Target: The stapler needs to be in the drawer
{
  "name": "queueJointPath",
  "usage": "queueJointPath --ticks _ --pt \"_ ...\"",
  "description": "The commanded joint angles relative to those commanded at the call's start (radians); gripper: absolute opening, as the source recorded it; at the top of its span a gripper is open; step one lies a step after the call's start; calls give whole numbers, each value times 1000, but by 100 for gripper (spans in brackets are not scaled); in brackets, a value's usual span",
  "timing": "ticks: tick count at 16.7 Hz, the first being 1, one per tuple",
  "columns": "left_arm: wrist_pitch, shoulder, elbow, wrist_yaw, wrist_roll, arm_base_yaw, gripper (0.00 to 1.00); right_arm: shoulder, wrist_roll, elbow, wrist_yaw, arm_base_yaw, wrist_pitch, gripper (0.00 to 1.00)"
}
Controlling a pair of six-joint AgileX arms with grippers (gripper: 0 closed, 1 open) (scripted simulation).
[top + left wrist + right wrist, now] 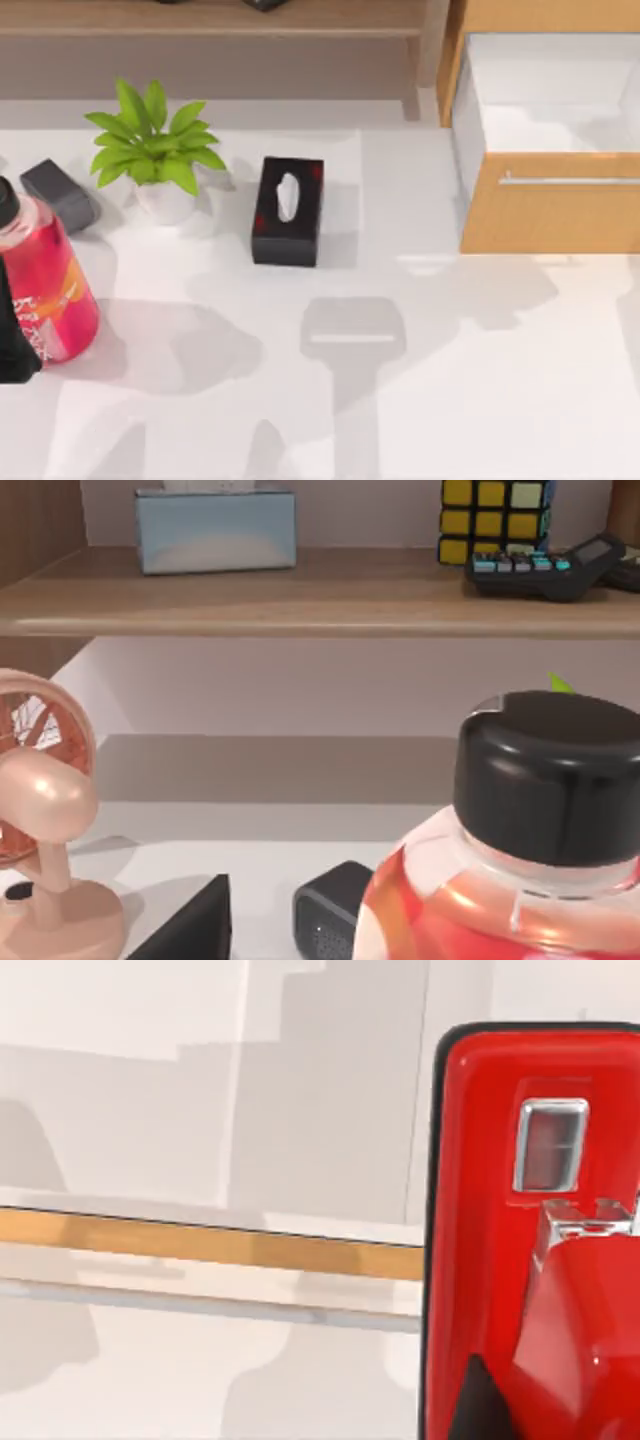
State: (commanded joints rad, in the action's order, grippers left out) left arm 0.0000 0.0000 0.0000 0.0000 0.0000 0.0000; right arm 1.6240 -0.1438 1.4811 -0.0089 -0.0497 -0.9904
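Drawer [548,205] sits open, white inside; red stapler [530,1240] close by the right wrist camera, grip state can't tell. Tissue box [288,211] well left.

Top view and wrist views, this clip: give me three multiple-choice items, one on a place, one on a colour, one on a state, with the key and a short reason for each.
1. Where does the black tissue box stand on the table?
A. right of the potted plant
B. inside the drawer
C. on the shelf

2. What colour is the stapler in the right wrist view?
A. blue
B. red
C. green

3. What state is the drawer in?
A. shut
B. removed from the cabinet
C. pulled open

Key: 1 A, the top view shows it beside the plant; 2 B, its body is glossy red; 3 C, white inner walls show behind the wooden front.
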Motion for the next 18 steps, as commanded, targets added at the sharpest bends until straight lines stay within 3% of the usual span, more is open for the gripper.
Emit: queueJointPath --ticks 9,18 --pt "0 0 0 0 0 0 100 412 145 489 -3 122 -149 0" --pt "0 0 0 0 0 0 100 784 268 752 12 184 -348 0"
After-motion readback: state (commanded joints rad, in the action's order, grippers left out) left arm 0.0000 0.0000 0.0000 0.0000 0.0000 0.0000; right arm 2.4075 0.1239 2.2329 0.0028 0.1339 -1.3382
